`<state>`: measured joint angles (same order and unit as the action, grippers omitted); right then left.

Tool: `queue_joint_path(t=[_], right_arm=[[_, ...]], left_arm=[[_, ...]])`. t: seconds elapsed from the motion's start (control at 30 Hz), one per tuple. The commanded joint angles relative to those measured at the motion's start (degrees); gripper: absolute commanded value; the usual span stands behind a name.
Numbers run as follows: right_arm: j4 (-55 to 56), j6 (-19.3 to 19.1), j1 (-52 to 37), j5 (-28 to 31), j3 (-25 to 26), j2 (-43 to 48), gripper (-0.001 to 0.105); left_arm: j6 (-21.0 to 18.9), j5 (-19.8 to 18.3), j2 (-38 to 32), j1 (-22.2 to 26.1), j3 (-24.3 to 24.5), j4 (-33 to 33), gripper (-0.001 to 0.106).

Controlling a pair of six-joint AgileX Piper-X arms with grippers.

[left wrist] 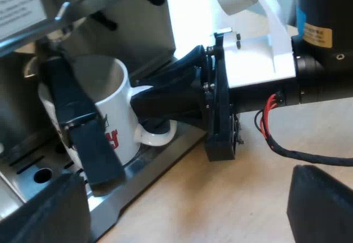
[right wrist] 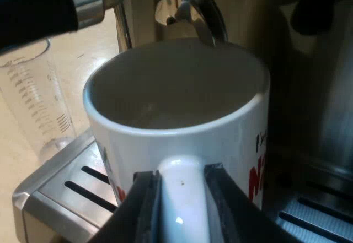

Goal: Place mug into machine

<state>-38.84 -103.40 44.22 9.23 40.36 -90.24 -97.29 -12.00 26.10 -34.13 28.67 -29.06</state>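
Evidently the mug point(right wrist: 176, 88) stands on the machine's point(right wrist: 322, 116) slotted tray point(right wrist: 55, 199), probably resting, right under the metal holder point(right wrist: 187, 11) so coffee would drop in. Right hand point(right wrist: 182, 221) grips its handle point(right wrist: 179, 188) to steady it; left hand point(left wrist: 185, 199) hangs spread and empty above the table point(left wrist: 248, 177).

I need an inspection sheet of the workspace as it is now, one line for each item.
Surface: wooden table; metal drip tray.
Job's things: white mug upright on the drip tray, under the holder in the machine.
Clutter: measuring glass beside the drip tray.
Grippers: right gripper shut on the mug's handle; left gripper open, apart from the mug.
Cables: red wires and a black cable on the right arm.
Surroundings: coffee machine's metal body with a printed label.
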Motion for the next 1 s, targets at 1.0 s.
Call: queue_joint_path(t=[1.0], right_arm=[[-7.2,-0.9,0.0,4.3,5.9,-7.6,0.0]], left_arm=[[-0.1,2.2,-0.2,-0.4,0.5,1.1,0.079]])
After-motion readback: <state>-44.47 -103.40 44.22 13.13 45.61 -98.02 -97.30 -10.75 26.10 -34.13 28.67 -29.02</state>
